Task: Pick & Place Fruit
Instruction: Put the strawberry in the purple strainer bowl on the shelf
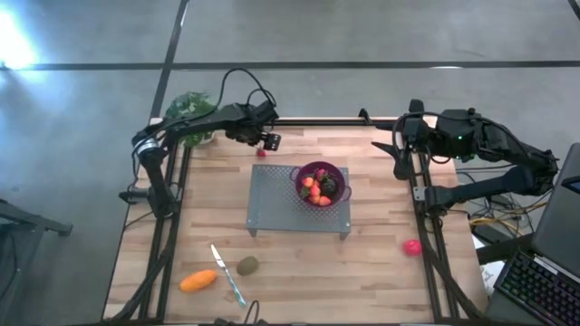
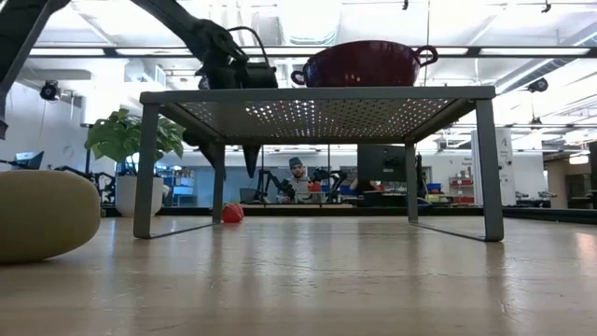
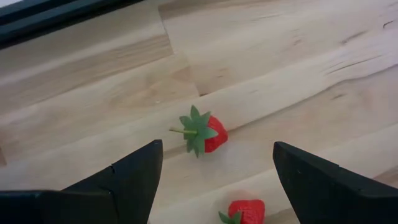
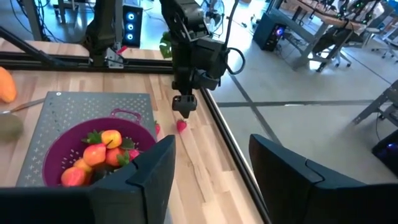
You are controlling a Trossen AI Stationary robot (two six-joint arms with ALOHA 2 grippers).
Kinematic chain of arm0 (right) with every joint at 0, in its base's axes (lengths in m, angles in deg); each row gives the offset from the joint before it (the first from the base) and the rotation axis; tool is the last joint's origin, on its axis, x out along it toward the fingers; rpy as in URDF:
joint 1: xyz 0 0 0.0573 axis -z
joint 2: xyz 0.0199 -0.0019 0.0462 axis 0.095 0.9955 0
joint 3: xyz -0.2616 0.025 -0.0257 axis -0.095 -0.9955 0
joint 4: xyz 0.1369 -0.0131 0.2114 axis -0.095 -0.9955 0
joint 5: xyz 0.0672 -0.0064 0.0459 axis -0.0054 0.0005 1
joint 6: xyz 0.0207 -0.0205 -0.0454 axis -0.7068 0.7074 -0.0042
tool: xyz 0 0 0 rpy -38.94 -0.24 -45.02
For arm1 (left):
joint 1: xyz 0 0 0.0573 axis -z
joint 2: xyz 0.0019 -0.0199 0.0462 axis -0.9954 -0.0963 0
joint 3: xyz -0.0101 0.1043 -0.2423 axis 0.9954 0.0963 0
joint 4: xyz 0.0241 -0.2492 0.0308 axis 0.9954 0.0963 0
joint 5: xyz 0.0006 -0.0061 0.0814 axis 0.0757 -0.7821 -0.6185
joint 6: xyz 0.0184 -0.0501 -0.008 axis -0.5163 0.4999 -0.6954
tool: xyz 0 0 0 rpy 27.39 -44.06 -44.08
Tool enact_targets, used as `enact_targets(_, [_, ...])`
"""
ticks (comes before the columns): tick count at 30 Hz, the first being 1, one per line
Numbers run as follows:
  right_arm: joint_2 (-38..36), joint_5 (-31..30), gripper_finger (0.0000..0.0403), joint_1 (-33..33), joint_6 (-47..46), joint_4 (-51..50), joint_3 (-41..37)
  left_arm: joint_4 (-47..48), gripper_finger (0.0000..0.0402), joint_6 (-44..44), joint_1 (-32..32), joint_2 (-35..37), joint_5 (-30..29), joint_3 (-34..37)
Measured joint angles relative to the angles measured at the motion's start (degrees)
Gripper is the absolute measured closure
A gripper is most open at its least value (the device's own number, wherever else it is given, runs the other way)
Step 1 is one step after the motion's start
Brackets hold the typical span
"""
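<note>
Nearest you on the table [image 1: 381,272] lie the orange fruit [image 1: 198,281], knife [image 1: 227,274] and brown-green fruit [image 1: 246,265]; the pink ball [image 1: 412,246] sits at right. Mid-table, a purple bowl [image 1: 321,183] of fruit stands on the metal rack [image 1: 272,204]. Beyond it, your left gripper [image 3: 214,171] hangs wide open over two strawberries [image 3: 205,132]. Your right gripper [image 4: 211,171], part-open and empty, waits at the far right.
</note>
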Motion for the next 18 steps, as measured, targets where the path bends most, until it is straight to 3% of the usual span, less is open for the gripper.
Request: enact_targets(18, [-0.04, 0.00, 0.0166, 0.00, 0.03, -1.08, -0.02, -1.83, 0.0112, -0.20, -0.31, -5.10, 1.21, 0.24])
